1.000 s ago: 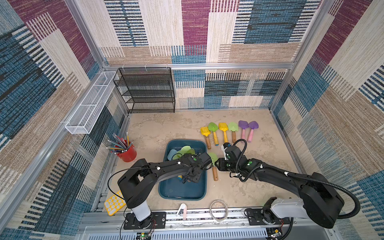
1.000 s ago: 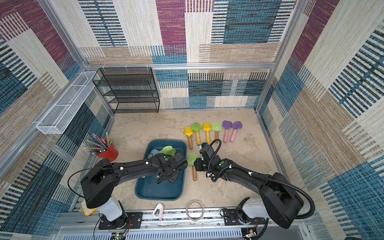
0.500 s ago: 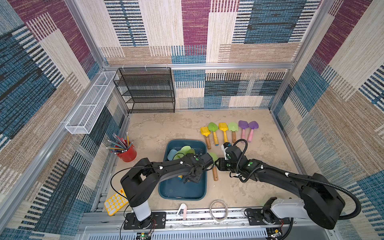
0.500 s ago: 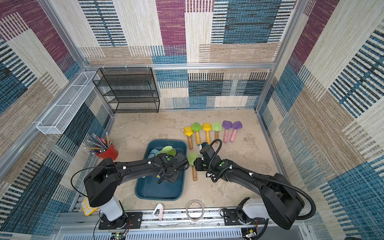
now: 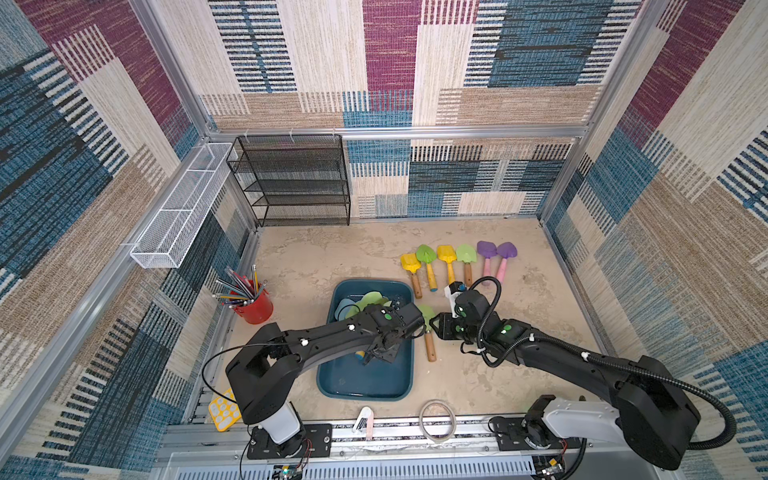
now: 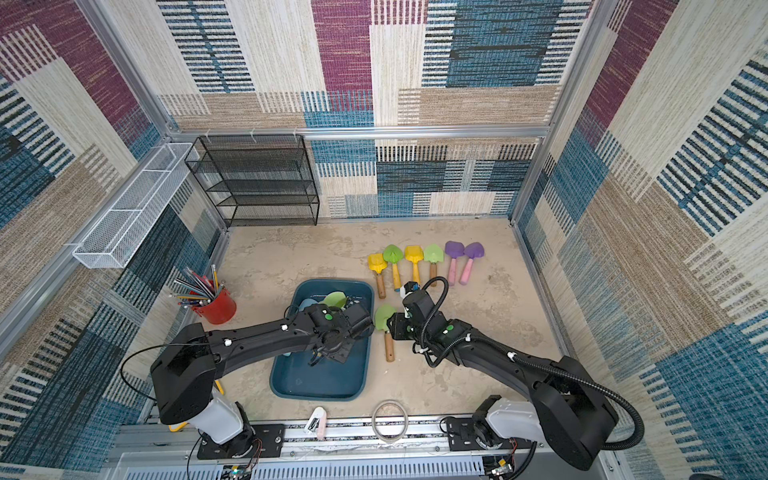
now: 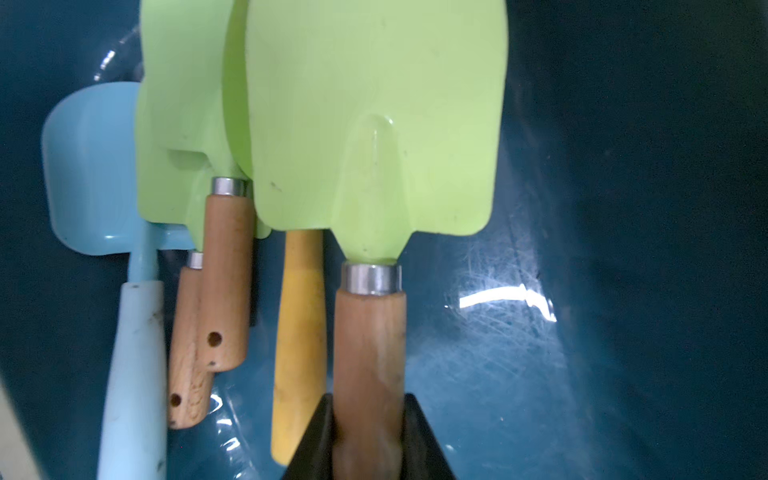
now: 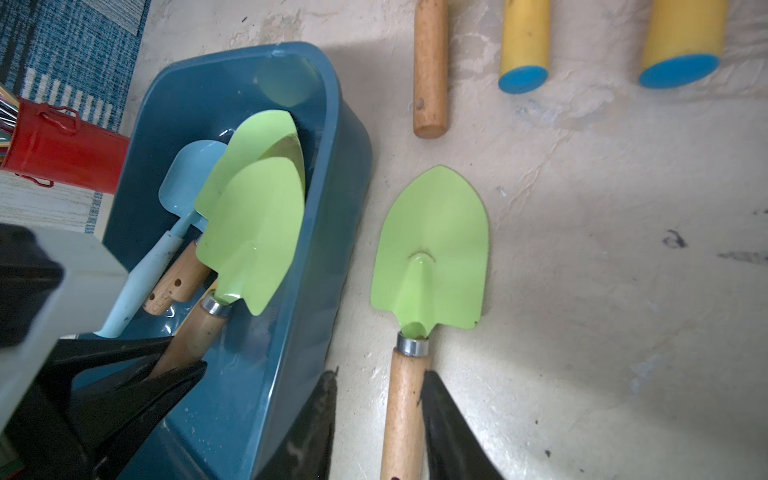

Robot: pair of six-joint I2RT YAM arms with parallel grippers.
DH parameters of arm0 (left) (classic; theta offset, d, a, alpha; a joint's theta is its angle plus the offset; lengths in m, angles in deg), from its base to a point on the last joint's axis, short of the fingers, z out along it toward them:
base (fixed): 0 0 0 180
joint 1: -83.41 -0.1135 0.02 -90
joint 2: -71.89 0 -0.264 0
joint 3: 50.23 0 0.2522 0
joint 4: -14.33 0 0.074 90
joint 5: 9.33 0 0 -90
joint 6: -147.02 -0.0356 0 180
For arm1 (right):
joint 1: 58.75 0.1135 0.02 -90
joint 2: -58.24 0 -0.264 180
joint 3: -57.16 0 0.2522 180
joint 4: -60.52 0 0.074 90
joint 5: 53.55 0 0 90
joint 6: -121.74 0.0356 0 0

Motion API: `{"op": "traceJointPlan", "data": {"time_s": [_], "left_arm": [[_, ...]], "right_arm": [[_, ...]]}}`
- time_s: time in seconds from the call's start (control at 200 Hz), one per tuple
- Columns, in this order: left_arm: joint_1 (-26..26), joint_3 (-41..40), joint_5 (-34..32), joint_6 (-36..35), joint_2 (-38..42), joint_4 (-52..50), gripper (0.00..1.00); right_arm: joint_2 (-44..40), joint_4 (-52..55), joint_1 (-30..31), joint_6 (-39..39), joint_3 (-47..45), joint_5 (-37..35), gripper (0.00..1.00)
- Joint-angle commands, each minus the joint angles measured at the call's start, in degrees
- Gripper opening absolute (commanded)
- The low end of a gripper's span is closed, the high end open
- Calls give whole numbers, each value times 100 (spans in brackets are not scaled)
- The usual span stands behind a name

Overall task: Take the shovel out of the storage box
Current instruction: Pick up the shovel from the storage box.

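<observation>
The left gripper (image 7: 368, 399) is clamped on the wooden handle of a green shovel (image 7: 374, 124), well back from the ferrule. The shovel is inside the box (image 7: 623, 166). Its blade overlaps a second green shovel (image 7: 178, 104) and covers a yellow handle (image 7: 299, 332), so a careless lift may drag them along or flick them over the wall. With the blade so far from the grip, it may droop or twist between the jaws and catch the rim, which could shove or tip the box. The right gripper (image 8: 380, 374) hovers part open above a spare shovel (image 8: 430, 249) on the bench (image 8: 582, 291), just beside the box. Swinging out that way risks the arms colliding.
</observation>
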State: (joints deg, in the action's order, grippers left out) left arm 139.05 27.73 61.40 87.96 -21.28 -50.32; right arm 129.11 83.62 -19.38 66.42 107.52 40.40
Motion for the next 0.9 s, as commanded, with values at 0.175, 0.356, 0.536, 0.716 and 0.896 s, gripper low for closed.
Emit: {"op": "traceJointPlan", "data": {"time_s": [0.175, 0.356, 0.536, 0.716, 0.896], "left_arm": [[-358, -103, 6, 150, 694, -169, 16], [-991, -655, 970, 140, 1505, 481, 16], [-1717, -1267, 2064, 260, 2353, 1151, 16], [-2185, -1588, 2810, 440, 2995, 1570, 16], [-2638, -2120, 3666, 826, 3522, 2331, 16]], "right_arm": [[-90, -380, 9, -66, 226, 484, 53], [-102, -869, 9, 5, 275, 942, 57], [98, -1706, 4, 265, 188, 1691, 57], [546, -2759, 13, 660, 57, 2595, 57], [837, -3593, 18, 982, 16, 3165, 58]]}}
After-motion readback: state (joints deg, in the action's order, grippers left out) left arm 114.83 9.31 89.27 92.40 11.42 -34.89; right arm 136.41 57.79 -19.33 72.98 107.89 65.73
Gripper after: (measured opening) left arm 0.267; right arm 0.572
